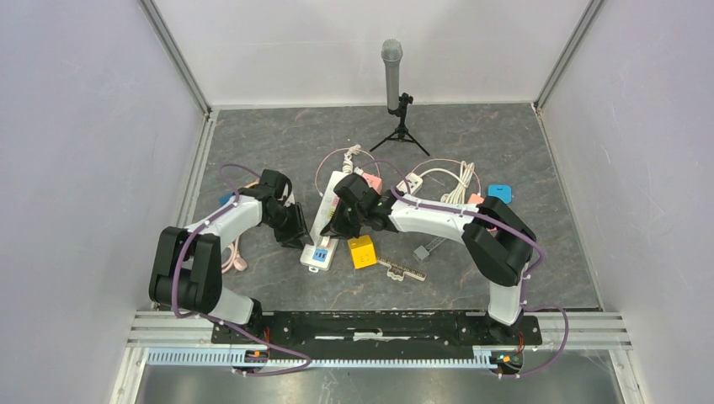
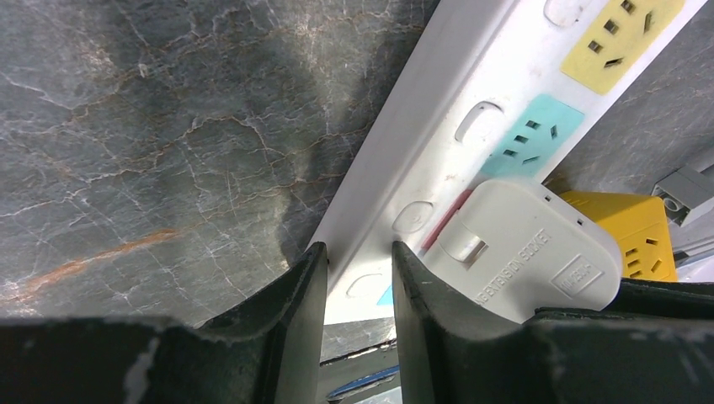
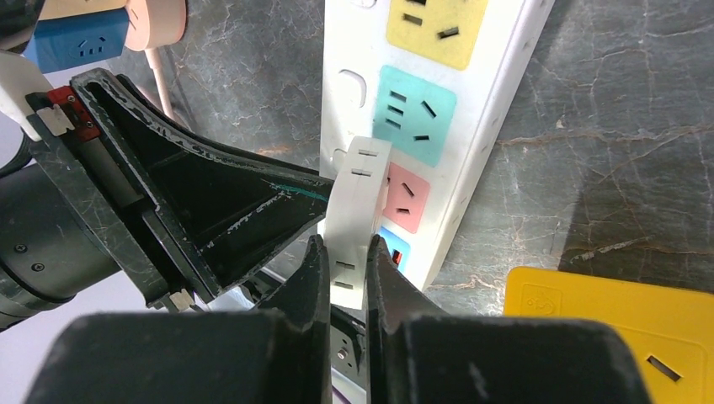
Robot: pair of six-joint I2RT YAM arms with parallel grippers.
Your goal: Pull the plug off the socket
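Right gripper (image 3: 347, 248): jaws narrow, closed on the broad faces of the white plug (image 3: 355, 181), low on its body. The plug stands at the pink socket (image 3: 407, 198), near one end of the white power strip (image 3: 347, 93). Whether its pins are fully seated or partly drawn cannot be told from any view. Left gripper (image 2: 358, 252): jaws narrow, pinching the long rim of the power strip just beside the plug, apparently to hold the strip down on the table (image 2: 126, 126). Hazards noted:

1. The hold on the rim is shallow. If it slips, the strip is likely to rise with the plug and the pins will not part.
2. The right fingers bear on smooth plastic over a small area, so a hard pull may strip them off the plug.
3. A pull not in line with the pins could jam them or tilt the strip.
4. The two grippers sit almost touching. A sudden release could knock one into the other.
5. The yellow cube (image 3: 606, 328) lies near the strip's end and could be struck if the strip swings.
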